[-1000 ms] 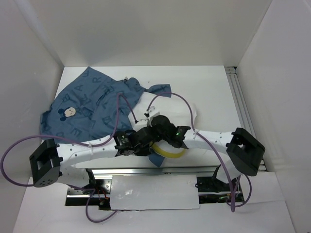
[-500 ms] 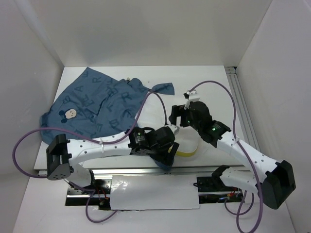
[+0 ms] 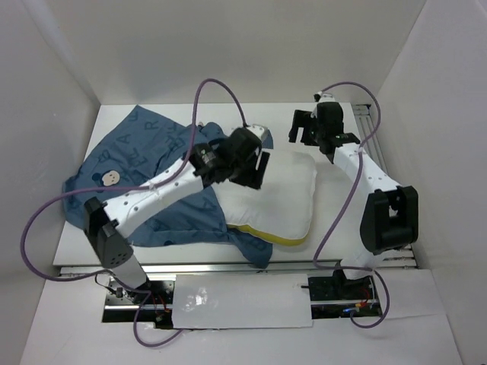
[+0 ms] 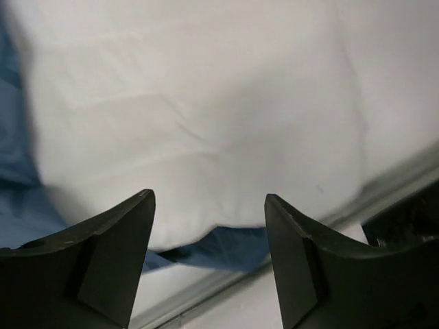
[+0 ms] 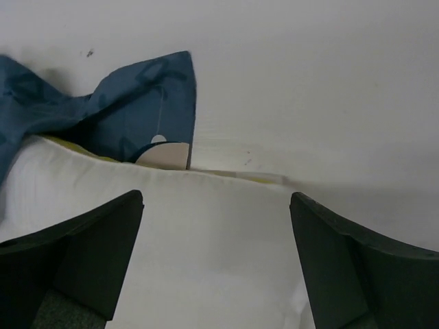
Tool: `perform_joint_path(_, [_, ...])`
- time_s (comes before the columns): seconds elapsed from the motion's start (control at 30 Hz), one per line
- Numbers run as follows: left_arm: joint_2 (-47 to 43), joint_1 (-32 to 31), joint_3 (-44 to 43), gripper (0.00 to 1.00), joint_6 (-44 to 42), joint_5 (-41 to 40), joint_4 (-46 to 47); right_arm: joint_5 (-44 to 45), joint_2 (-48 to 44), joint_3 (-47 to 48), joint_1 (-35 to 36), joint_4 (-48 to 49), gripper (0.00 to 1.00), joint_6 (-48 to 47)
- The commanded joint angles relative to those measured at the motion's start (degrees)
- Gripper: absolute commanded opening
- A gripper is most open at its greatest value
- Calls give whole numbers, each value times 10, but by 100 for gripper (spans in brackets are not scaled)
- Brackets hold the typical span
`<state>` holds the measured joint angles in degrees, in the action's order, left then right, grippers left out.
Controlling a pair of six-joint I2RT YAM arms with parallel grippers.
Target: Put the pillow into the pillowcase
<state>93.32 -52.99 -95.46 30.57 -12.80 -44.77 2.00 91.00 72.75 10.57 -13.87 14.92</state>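
Reading the surface point(image 3: 342, 228) as a clock with the arm bases at 6, the pillow point(image 3: 281, 198) lay plump and white just right of centre, its yellow-banded edge turned toward 6. The pillowcase point(image 3: 141, 163) was spread in crumpled folds from about 8 round to 11. One blue flap poked out from under the pillow's near edge at 6, and another corner showed beside the pillow's far edge toward 12. The pillow's upper face was bare, and whether any of its left side sat inside the cover I could not tell. The left end effector point(image 3: 257, 169) hung over the pillow's 10 o'clock corner with its jaws standing apart and nothing between them. From its wrist camera, the left end effector point(image 4: 209, 229) framed white pillow point(image 4: 206, 103), blue pillowcase point(image 4: 230, 247) to the left of and below it, and the table's edge at lower right. The right end effector point(image 3: 302, 131) was poised beyond the pillow's far edge at about 1 o'clock, likewise spread wide and holding nothing. In its own view the right end effector point(image 5: 216, 233) looked down on the pillow point(image 5: 178, 233), with a pointed corner of the pillowcase point(image 5: 140, 113) lying on the surface point(image 5: 309, 82) toward 11.
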Motion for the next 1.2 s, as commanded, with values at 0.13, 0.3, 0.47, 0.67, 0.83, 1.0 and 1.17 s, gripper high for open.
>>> perform_joint_path(0.13, [180, 161, -181, 74, -106, -47, -22, -246, 58, 39, -24, 41, 94, -250])
perform_joint_path(0.3, [343, 212, -378, 72, -127, -109, -90, -353, 88, 44, -29, 38, 94, -338])
perform_joint_path(0.47, [399, 222, -381, 74, -202, -137, -16, -376, 132, 76, -23, 6, 94, -406])
perform_joint_path(0.67, [443, 222, -386, 78, -242, -114, 37, -400, 202, 138, -23, -46, 92, -413])
perform_joint_path(0.83, [468, 222, -385, 74, -263, -93, 64, -423, 219, 150, -23, -71, 89, -431])
perform_joint_path(1.0, [505, 222, -390, 41, -249, -150, 86, -449, 225, 156, -12, -116, 83, -466])
perform_joint_path(1.17, [519, 217, -396, 0, -236, -202, 106, -411, 250, 170, 31, -175, 59, -495])
